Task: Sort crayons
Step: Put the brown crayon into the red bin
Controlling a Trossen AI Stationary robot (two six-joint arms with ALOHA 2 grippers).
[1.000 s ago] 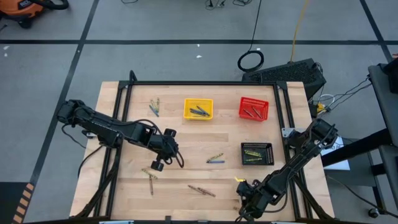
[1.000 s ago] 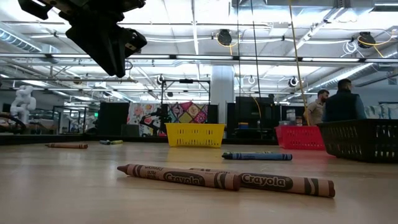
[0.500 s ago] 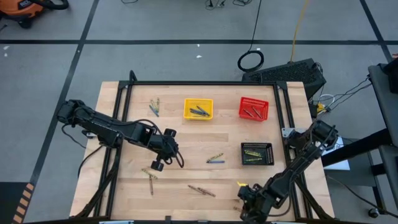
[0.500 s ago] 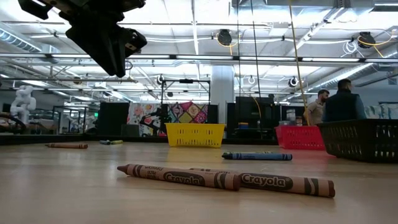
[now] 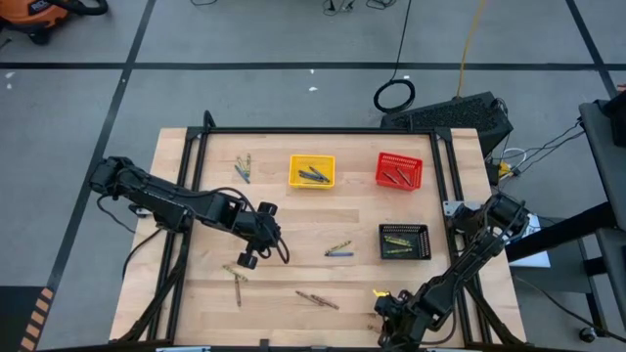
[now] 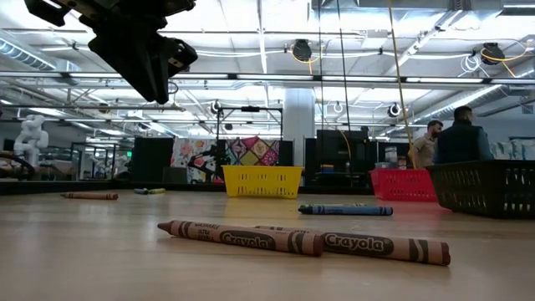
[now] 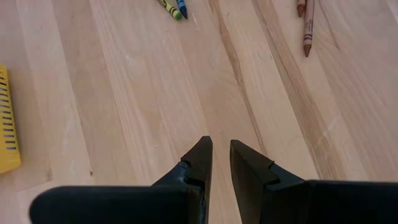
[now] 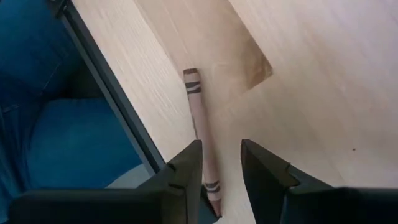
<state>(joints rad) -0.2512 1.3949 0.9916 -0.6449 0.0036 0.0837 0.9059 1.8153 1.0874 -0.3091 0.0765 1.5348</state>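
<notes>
"Crayola" can be read on the wrappers of two brown crayons (image 6: 301, 241) lying on the table (image 6: 100, 259)

A wooden table (image 5: 362, 220) holds yellow basket (image 5: 312, 171), red basket (image 5: 399, 170) and black basket (image 5: 404, 242); two people (image 6: 447, 140) stand behind.

A large open lab or workshop hall is shown. A high ceiling (image 6: 276, 50) with exposed beams, pipes and hanging cables is seen in the low view, along with dark partitions (image 6: 150, 159) and a white humanoid figure (image 6: 32, 134) at the far left. Two people (image 6: 447, 142) are seen standing in the background. From above, a grey concrete floor (image 5: 293, 39) marked with dark tape lines is seen around the wooden table (image 5: 362, 220), with loose cables (image 5: 396, 95) lying on it.
</notes>
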